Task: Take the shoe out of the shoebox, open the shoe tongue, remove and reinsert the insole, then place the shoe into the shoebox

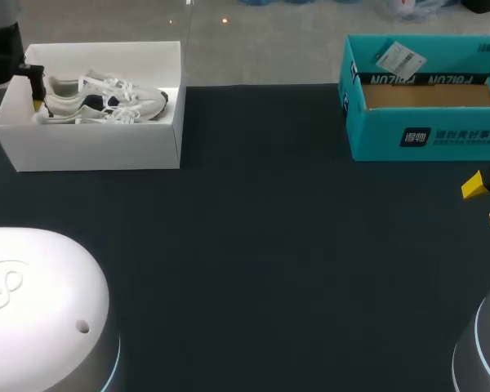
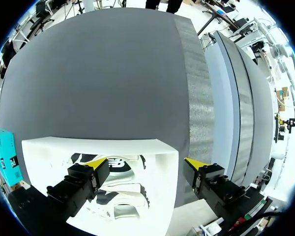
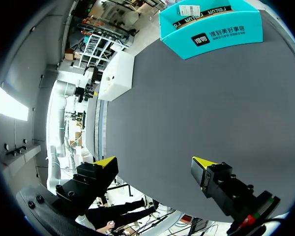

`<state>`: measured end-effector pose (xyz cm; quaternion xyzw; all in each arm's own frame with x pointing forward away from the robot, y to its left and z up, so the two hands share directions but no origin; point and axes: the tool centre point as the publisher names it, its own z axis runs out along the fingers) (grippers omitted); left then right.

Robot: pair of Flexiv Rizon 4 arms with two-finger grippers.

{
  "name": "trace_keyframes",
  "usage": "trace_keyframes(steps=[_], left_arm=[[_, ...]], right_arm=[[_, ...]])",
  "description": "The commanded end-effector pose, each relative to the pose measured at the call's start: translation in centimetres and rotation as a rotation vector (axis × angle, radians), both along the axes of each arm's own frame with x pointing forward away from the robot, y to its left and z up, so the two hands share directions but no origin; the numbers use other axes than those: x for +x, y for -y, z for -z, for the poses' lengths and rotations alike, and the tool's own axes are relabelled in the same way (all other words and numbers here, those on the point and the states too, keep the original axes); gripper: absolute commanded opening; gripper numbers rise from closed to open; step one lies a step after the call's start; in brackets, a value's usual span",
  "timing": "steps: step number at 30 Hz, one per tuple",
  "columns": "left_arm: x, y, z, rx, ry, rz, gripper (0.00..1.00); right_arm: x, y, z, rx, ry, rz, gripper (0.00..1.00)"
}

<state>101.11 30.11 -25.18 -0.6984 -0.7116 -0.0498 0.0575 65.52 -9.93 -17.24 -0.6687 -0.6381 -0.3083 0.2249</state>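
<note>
Two claws are held released: the left claw (image 2: 145, 164) is set astride the white shoebox (image 1: 98, 147) wall beside the shoe (image 1: 106, 100), the right claw (image 3: 155, 162) over the desk (image 1: 253, 245).

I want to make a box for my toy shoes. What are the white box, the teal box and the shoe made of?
The white box looks like matte card or foam board: thin flat walls, crisp corners. The teal box looks like printed cardboard; its inside bottom is bare brown. The shoe seems fabric or leather-like, with white laces; too small to be sure.
</note>
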Motion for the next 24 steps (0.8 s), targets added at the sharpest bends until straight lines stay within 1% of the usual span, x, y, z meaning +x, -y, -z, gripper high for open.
trace_keyframes(steps=[1, 3, 5, 11, 13, 14, 15, 18, 20, 21, 23, 24], left_arm=[[0.1, 0.0, 0.0, 0.001, -0.002, 0.000, 1.00], [0.3, -0.1, 0.2, -0.015, 0.009, 0.013, 1.00], [1.2, -0.2, 0.9, -0.041, 0.010, 0.025, 1.00], [3.3, -0.4, 3.0, -0.037, 0.020, 0.090, 1.00], [3.9, -0.5, 3.7, -0.036, 0.016, 0.076, 1.00], [4.1, -0.5, 3.9, -0.034, 0.014, 0.079, 0.98], [4.2, -0.6, 3.9, -0.053, 0.009, 0.072, 0.83], [4.9, -0.7, 4.2, -0.048, 0.008, 0.072, 0.82], [5.2, -0.7, 4.4, -0.069, 0.009, 0.075, 0.80], [5.4, -0.7, 4.6, -0.071, 0.007, 0.077, 0.77], [5.7, -0.7, 5.0, -0.076, 0.008, 0.084, 0.78], [5.7, -0.8, 5.3, -0.086, 0.001, 0.094, 0.74]], right_arm=[[-0.2, 0.0, 0.1, 0.000, 0.002, 0.003, 1.00], [-0.2, 0.0, 0.1, 0.000, 0.002, 0.003, 1.00], [-0.2, 0.0, 0.1, 0.000, 0.002, 0.003, 1.00], [-0.2, 0.0, 0.1, 0.000, 0.002, 0.003, 1.00], [-0.2, 0.0, 0.1, 0.000, 0.002, 0.003, 1.00], [-0.2, 0.0, 0.1, 0.000, 0.002, 0.003, 1.00], [-0.2, 0.0, 0.1, 0.000, 0.002, 0.003, 1.00], [-0.2, 0.0, 0.1, 0.000, 0.002, 0.003, 1.00], [-0.2, 0.0, 0.1, 0.000, 0.002, 0.003, 1.00], [-0.2, 0.0, 0.1, 0.000, 0.002, 0.003, 1.00], [-0.2, 0.0, 0.1, 0.000, 0.002, 0.003, 1.00], [-0.2, 0.0, 0.1, 0.000, 0.002, 0.003, 1.00]])
